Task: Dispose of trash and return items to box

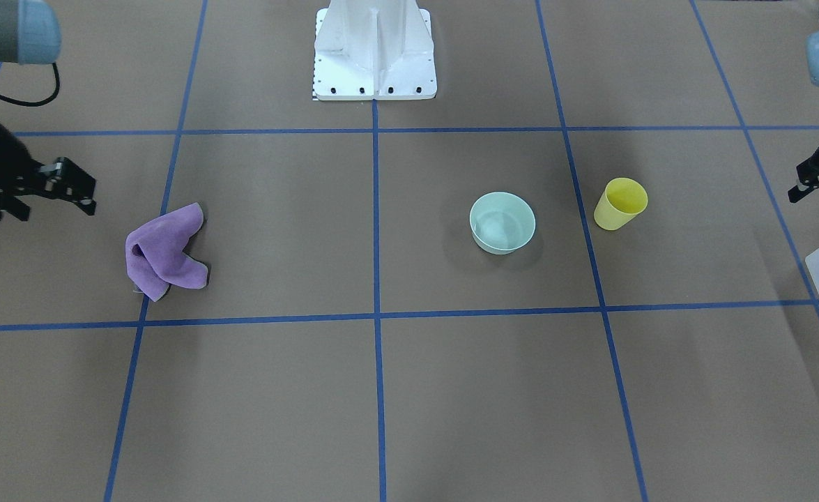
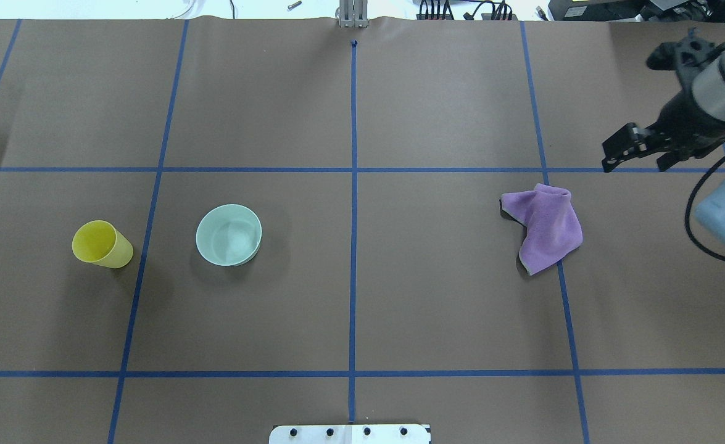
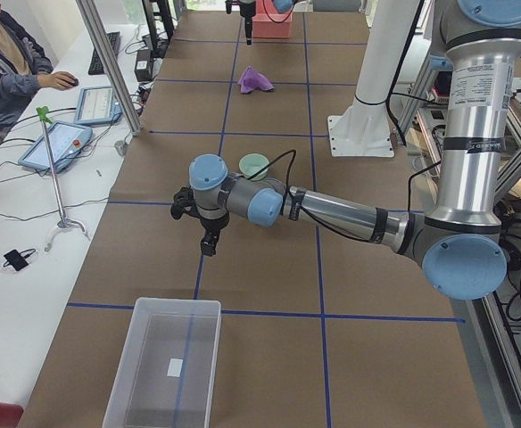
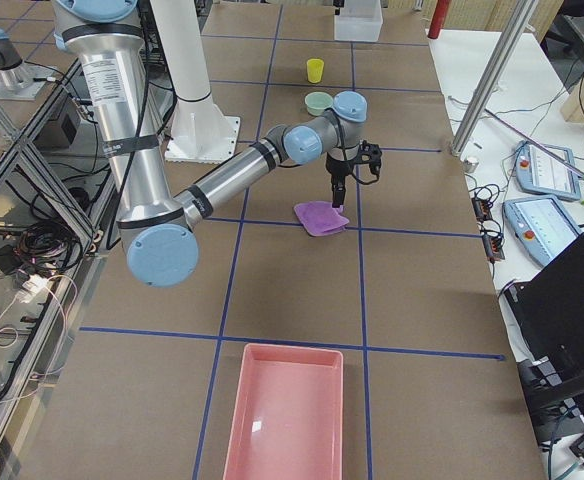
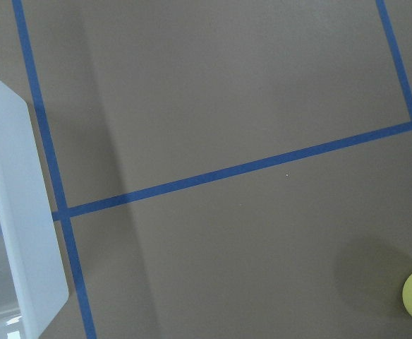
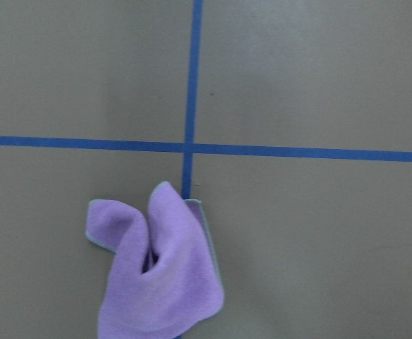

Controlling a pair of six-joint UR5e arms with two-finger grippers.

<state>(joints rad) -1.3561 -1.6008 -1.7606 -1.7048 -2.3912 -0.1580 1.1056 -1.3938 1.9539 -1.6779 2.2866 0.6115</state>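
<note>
**Cup and bowl on the bench, both claws free**

At the bench's (image 2: 362, 296) far left end sits the milky box (image 3: 118, 374), nothing in it. The left claw (image 1: 796, 185) hovers between box and yellow cup (image 2: 102, 245), jaws apparently parted, gripping nothing. The cup stands upright. Near it to the right, not touching, is the mint bowl (image 2: 229, 235). Well apart, past the centre line, a crumpled purple cloth (image 2: 547, 228) lies. The right claw (image 2: 633, 165) hangs near the cloth, jaws spread and unladen.
</note>
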